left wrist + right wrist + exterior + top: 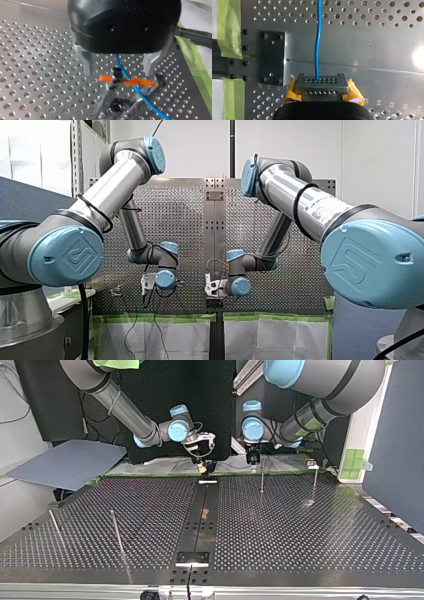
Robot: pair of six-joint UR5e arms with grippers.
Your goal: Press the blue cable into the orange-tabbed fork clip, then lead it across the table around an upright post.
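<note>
Two metal fingers of the left gripper point(118, 72) stand apart astride the orange-tabbed fork clip point(143, 82). The blue cable point(140, 96) runs between them across its tabs, and the right gripper point(321, 86) is clamped on the cable.

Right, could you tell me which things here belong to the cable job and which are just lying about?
Job: thin blue cable, orange-tabbed fork clip, upright metal posts, my left gripper, my right gripper.
Lying about: flat blue-grey sheet, green tape strips, black screwed plate.
</note>
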